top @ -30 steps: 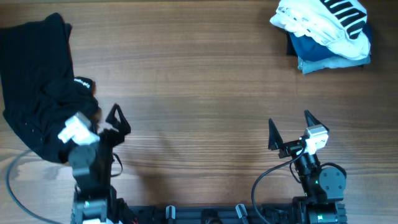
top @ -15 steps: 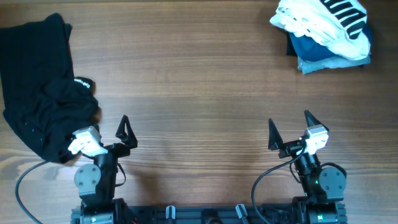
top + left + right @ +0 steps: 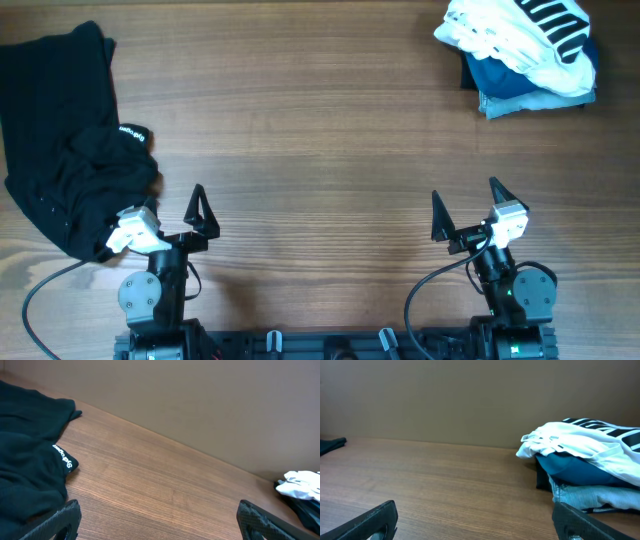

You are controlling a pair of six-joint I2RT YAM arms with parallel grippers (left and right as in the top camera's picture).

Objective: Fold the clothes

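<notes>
A brown wooden table (image 3: 320, 130) is stretching out in front of me, and everything here is sitting somewhere on it. At the table's far right corner, the large white thin-fabric T-shirt (image 3: 510, 45) is lying in a soft, wrinkled heap, its black-striped print patch (image 3: 555, 22) facing up at the far side. The shirt is resting on top of a dark blue folded garment (image 3: 500, 75), which is lying on a pale blue folded garment (image 3: 530, 102), so the three are making one small stack with a black garment beneath. From the right wrist view the white shirt (image 3: 580, 447) is drooping over the dark blue layer (image 3: 575, 470), with the pale blue one (image 3: 590, 496) below it and the black one at the bottom.

Along the table's left edge, a crumpled black cloth garment (image 3: 60, 140) is sprawling from the far side towards the near side, with a small line of white lettering (image 3: 133, 133) showing on a fold.

The left gripper (image 3: 165, 208) is hanging at the table's near left, just beside the black garment's near end, its two dark fingers spread wide apart and holding nothing. In its own camera the fingers are framing bare wood (image 3: 157, 525), with the black garment (image 3: 25, 460) off to the left and the white shirt (image 3: 300, 485) peeking in far off at the right.

The right gripper (image 3: 466, 195) is hanging at the table's near right, well apart from the stack, its fingers likewise gaping wide and empty over the wood (image 3: 475, 522).
</notes>
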